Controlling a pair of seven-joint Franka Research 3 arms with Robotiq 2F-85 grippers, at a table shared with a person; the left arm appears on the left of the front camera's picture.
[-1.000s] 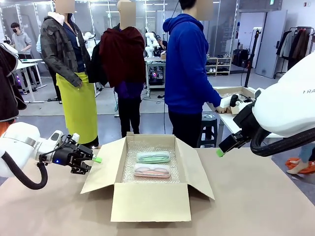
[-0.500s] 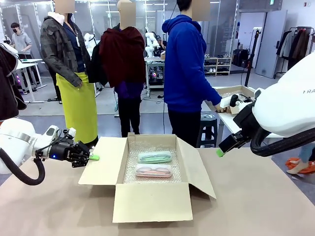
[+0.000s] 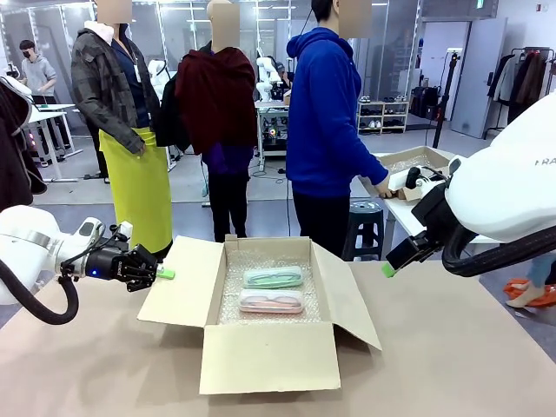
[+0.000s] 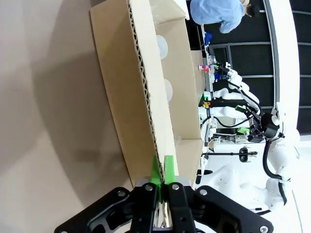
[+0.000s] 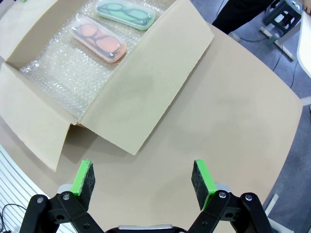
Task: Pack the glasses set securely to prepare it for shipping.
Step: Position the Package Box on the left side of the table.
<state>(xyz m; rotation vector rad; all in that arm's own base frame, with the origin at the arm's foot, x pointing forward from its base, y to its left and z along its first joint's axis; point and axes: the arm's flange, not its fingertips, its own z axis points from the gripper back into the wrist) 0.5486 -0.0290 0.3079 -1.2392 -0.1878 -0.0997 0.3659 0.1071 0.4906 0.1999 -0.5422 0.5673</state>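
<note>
Front view: the glasses set sat inside the open cardboard box [image 3: 261, 347] on a bubble-wrap liner [image 3: 265, 291], mint case [image 3: 273, 277] toward the far wall, pink case [image 3: 271, 301] just beside it toward the near wall, both lying flat and parallel. Box stood on the table [image 3: 452, 365].

Handling, my read: cases looked like light, semi-clear hard plastic, so stiff but smooth and probably slippery under pads, with frames inside that shouldn't take a squeeze. If either needed moving, I'd grip across the short width near mid-length, not by the rounded ends. They already lay seated, so the flaps were likely the real job. Corrugated board is light and bends at the crease; best held near the free edge.

Left gripper [image 3: 165, 274] was clamped on the outer edge of the left flap [image 3: 184, 282]; in the left wrist view the green pads [image 4: 168, 167] met on the corrugated edge [image 4: 141, 92], fingers together with board between. Cases were well apart from it, across the flap and inside the box.

Right gripper [image 5: 144, 180] hung above the table beside the right flap [image 5: 150, 77], fingers wide apart, holding nothing; both cases [image 5: 125, 13] [image 5: 98, 39] lay beyond that flap, well clear of the pads.
</note>
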